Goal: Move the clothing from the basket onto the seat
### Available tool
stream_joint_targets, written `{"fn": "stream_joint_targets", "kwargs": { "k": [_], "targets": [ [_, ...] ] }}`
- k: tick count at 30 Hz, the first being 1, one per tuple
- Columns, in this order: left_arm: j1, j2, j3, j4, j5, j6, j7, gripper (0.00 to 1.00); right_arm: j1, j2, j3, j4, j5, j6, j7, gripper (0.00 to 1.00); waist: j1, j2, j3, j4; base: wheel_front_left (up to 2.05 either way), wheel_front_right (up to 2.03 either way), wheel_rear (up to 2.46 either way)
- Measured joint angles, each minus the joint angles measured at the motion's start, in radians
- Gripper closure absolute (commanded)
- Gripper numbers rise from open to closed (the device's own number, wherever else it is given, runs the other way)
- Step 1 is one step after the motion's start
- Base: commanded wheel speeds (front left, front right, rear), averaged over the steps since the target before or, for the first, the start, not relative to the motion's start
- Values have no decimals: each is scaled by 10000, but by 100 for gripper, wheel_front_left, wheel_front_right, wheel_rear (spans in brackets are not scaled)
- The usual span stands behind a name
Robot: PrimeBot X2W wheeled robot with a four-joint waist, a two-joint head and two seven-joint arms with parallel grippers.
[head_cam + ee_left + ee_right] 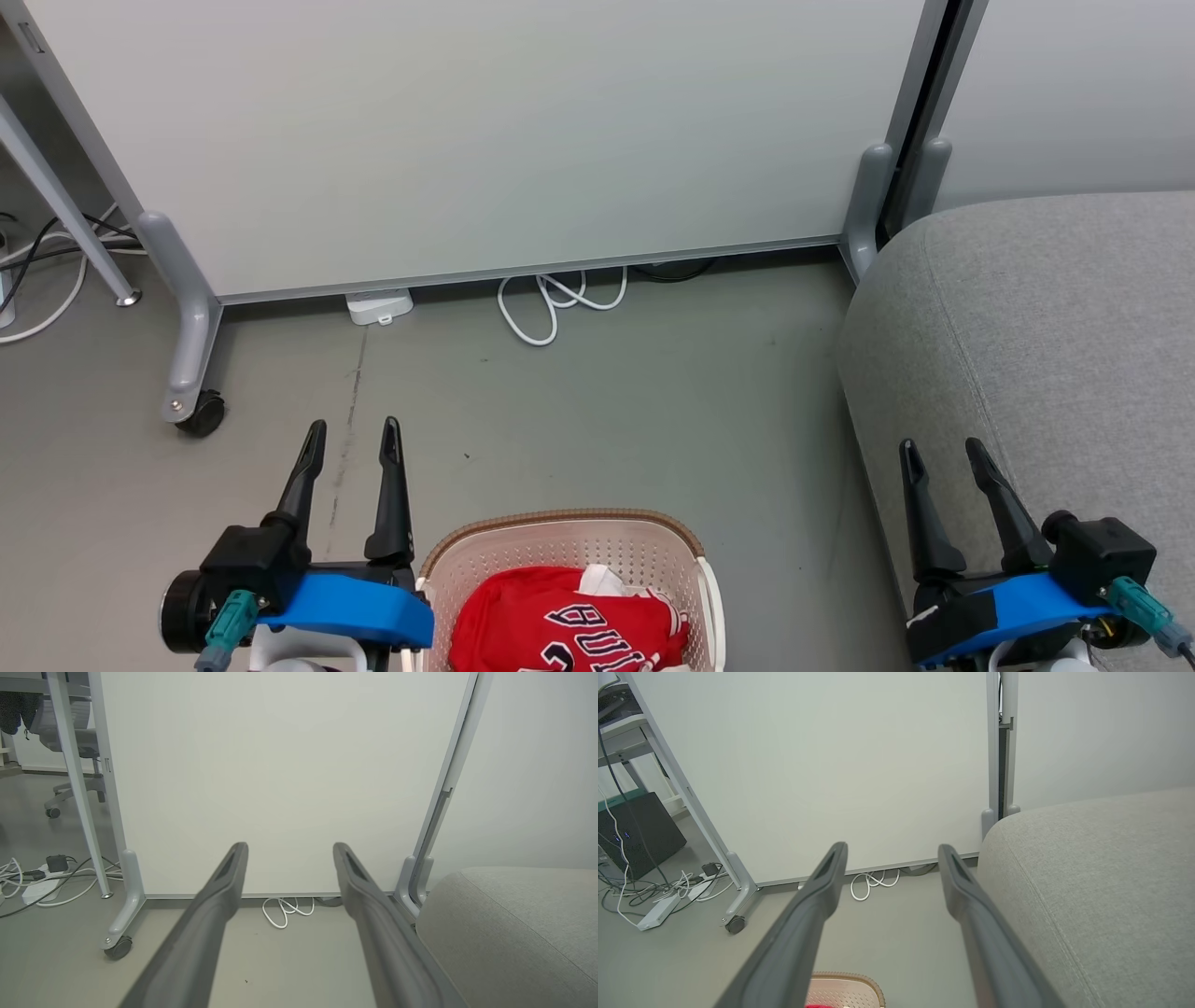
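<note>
Head view, left gripper, right gripper pointing forward, both spread wide, empty

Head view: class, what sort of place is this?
Probably an office or lab corner: a wheeled partition, a power strip and loose cable on the floor, and a grey sofa near a laundry basket.

left gripper, fingers spread wide and empty, faces a white panel; seat at lower right.
</note>
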Motion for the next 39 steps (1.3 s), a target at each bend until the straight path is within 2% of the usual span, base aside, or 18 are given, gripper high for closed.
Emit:
{"fn": "stream_joint_targets", "kwargs": {
  "k": [9,22,39],
  "targets": [
    [29,-117,142,245,581,-301,-173,0,7,-6,33,44,-608,2,-176,0,0,0,-18,38,0,0,0],
    [29,-180,201,372,1519,-412,-391,0,5,-13,100,173,-1409,2,-393,0,-1,0,-1,90,0,0,0],
    [28,-207,249,541,1384,-525,-391,0,4,-15,128,259,-1369,4,-395,0,-1,0,-17,106,0,0,0]
  ]
}}
